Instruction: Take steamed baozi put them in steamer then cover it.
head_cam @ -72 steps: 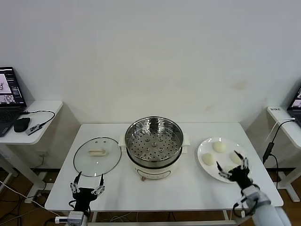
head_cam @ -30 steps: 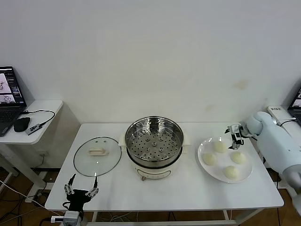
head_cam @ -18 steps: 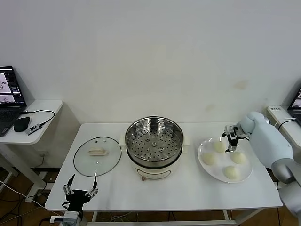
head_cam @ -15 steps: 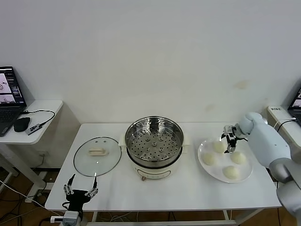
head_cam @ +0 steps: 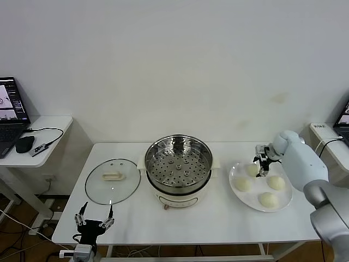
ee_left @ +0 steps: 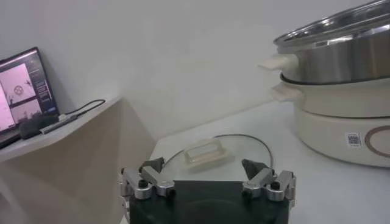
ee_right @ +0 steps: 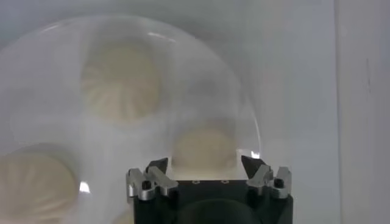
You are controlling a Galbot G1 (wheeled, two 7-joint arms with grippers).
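Several pale steamed baozi lie on a white plate [head_cam: 248, 195] at the right. My right gripper [head_cam: 260, 161] hangs open just above the far baozi [head_cam: 252, 170]; in the right wrist view that baozi [ee_right: 204, 146] sits between the open fingers of my right gripper [ee_right: 204, 165], not touching, with two more baozi [ee_right: 122, 73] beyond it. The steel steamer [head_cam: 178, 164] stands mid-table, its perforated tray bare. The glass cover [head_cam: 113, 180] lies flat to the steamer's left. My left gripper [head_cam: 94, 221] is open and empty at the front left edge, near the cover's rim.
The steamer's white base [ee_left: 341, 131] rises to one side of the left gripper. A side table with a laptop [head_cam: 11, 109] and mouse stands at far left. Another side table [head_cam: 327, 134] is at far right, behind my right arm.
My right arm has swung up from the table's front edge to the back right, then moved left and down over the far baozi. My left gripper sank slightly.
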